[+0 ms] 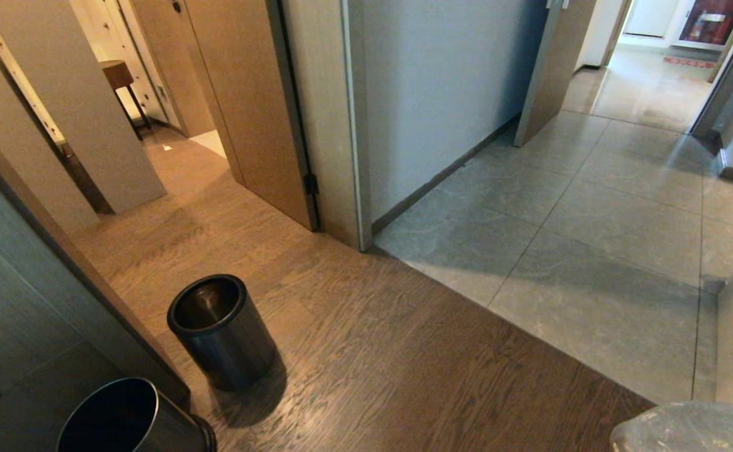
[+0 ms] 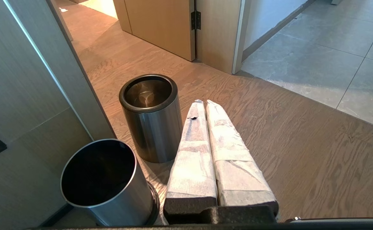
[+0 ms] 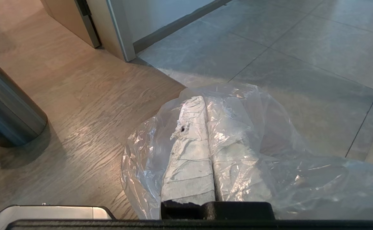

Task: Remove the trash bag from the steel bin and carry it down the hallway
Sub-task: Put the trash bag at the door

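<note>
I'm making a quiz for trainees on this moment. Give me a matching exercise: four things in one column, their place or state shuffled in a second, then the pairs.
Things
1. trash bag
2. steel bin
3. left gripper
4. hallway

States
A. shut, holding nothing
B. grey stone tiles
C. clamped in the shut right gripper
D. standing upright on the wooden floor, no bag in it

Pairs: 1-C, 2-D, 3-A, 4-B
</note>
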Available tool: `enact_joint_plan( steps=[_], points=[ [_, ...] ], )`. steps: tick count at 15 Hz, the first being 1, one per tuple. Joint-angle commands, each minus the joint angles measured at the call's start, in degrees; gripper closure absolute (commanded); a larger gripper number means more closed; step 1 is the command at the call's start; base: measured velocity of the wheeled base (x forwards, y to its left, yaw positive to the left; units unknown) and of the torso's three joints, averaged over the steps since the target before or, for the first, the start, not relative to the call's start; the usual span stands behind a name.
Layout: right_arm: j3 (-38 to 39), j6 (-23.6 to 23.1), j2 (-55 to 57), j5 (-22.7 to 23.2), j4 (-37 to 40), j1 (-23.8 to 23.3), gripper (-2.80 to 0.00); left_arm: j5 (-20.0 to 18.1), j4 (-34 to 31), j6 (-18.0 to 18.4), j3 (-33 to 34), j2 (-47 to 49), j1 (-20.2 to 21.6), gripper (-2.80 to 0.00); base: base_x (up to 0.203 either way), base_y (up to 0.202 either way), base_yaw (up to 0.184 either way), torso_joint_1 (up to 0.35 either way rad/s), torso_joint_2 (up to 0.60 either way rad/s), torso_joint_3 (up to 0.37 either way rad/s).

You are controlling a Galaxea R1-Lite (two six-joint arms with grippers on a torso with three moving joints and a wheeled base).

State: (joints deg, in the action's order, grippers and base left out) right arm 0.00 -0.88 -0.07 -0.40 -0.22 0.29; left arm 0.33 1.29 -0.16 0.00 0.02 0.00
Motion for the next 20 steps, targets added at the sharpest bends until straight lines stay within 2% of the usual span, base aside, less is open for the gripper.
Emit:
enact_joint_plan(
  steps=[1, 20],
  points=[
    [0.0, 0.0, 0.07, -0.04, -0.09, 0.03, 0.0, 0.02, 0.03, -0.02, 0.7, -0.02, 0.0, 0.0, 0.0, 0.0, 0.0, 0.0, 0.0, 0.0],
    [0.0, -0.79, 0.07, 0.14, 0.13, 0.06, 0.0, 0.02, 0.03, -0.02, 0.7, -0.02, 0.0, 0.0, 0.0, 0.0, 0.0, 0.0, 0.0, 0.0]
  ],
)
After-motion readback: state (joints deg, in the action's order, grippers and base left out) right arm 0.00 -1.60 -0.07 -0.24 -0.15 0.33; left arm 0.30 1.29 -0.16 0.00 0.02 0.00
